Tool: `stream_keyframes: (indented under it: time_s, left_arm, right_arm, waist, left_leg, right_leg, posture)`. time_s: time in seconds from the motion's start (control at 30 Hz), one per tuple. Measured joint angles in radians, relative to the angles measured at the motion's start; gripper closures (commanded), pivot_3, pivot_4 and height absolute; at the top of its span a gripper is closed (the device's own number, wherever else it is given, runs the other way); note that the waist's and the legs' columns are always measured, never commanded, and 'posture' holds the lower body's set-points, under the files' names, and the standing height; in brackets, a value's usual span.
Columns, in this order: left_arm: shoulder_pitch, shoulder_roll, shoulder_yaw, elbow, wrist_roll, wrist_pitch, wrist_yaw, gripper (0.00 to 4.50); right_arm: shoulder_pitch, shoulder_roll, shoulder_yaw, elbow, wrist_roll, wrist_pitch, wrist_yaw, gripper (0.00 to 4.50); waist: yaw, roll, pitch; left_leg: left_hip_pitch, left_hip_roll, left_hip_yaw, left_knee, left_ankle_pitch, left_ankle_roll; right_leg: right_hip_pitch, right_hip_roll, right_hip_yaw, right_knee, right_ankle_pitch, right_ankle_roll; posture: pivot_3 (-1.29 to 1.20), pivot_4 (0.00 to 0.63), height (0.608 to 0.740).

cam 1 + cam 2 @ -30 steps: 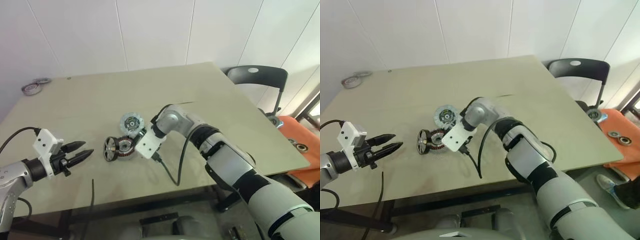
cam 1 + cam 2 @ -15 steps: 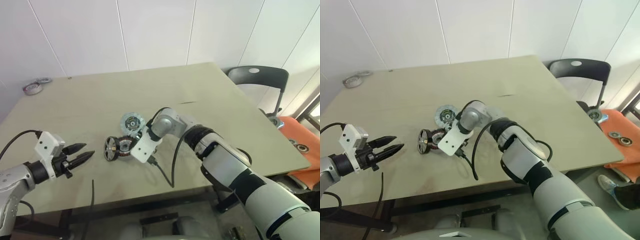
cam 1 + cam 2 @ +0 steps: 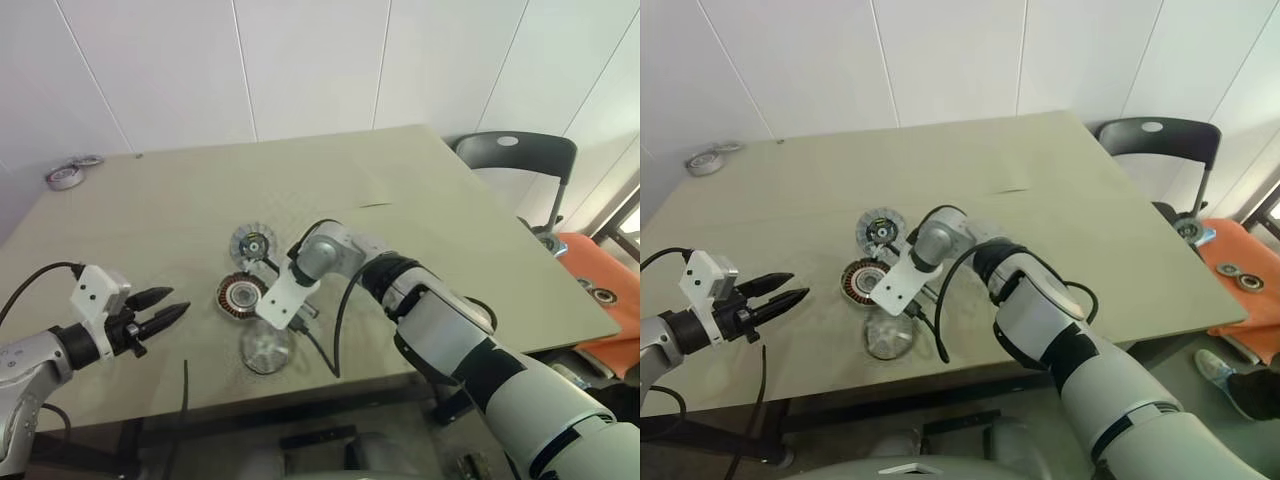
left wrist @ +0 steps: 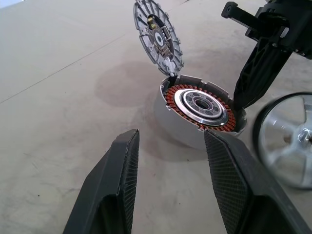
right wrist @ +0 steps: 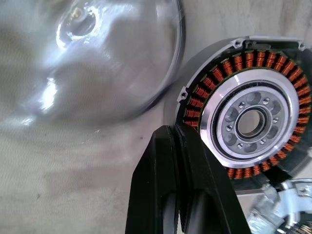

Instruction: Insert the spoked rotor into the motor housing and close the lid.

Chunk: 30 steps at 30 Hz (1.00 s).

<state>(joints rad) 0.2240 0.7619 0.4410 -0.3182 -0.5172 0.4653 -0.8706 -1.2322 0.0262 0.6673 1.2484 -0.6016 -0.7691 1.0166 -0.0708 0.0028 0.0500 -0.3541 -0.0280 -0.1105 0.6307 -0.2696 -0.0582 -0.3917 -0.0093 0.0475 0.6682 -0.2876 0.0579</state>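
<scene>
The motor housing [image 3: 241,296] sat flat on the table [image 3: 420,190], copper windings facing up, with the spoked rotor [image 3: 266,348] lying just beside it nearer the table's front edge. The right hand [image 5: 181,146], its fingers pressed together and empty, touched the housing's rim. The left hand [image 3: 172,305] hovered half open, gripping nothing, well apart. A toothed disc [image 3: 253,242] lay behind the housing.

Even, bright indoor light falls on the bench [image 3: 420,200], with soft, faint shadows. In the right wrist view the spoked rotor [image 5: 92,53] smears into bright motion blur, while the motor housing [image 5: 248,122] stays sharp. Wall lines bow slightly at the edges.
</scene>
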Motion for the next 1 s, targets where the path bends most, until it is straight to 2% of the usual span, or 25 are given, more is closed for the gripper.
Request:
stream_keyframes:
  time_s: [0.47,0.8,1.0]
  left_arm:
    - [-0.024,-0.014,-0.03,0.004,0.006,-0.016,0.006,2.24]
    - [-0.043,-0.014,-0.04,0.031,0.009,-0.022,0.004,2.24]
    - [-0.072,-0.014,-0.057,0.058,0.016,-0.025,-0.003,2.24]
  right_arm:
    - [-0.026,-0.016,-0.004,0.001,0.001,-0.001,0.071,4.47]
    - [-0.029,-0.095,0.0,-0.047,0.003,-0.048,0.211,4.47]
    - [-0.005,-0.097,-0.022,-0.111,0.097,0.009,0.364,4.47]
  waist:
    - [0.001,0.0,0.0]
    - [0.001,0.0,0.0]
    - [0.001,0.0,0.0]
  left_leg:
    - [0.0,0.0,0.0,0.0,0.0,0.0]
    - [0.0,0.0,0.0,0.0,0.0,0.0]
    - [0.0,0.0,0.0,0.0,0.0,0.0]
  right_leg:
    - [0.0,0.0,0.0,0.0,0.0,0.0]
    - [0.001,0.0,0.0,0.0,0.0,0.0]
    - [0.001,0.0,0.0,0.0,0.0,0.0]
  posture:
    - [0.0,0.0,0.74]
    - [0.0,0.0,0.74]
    - [0.0,0.0,0.74]
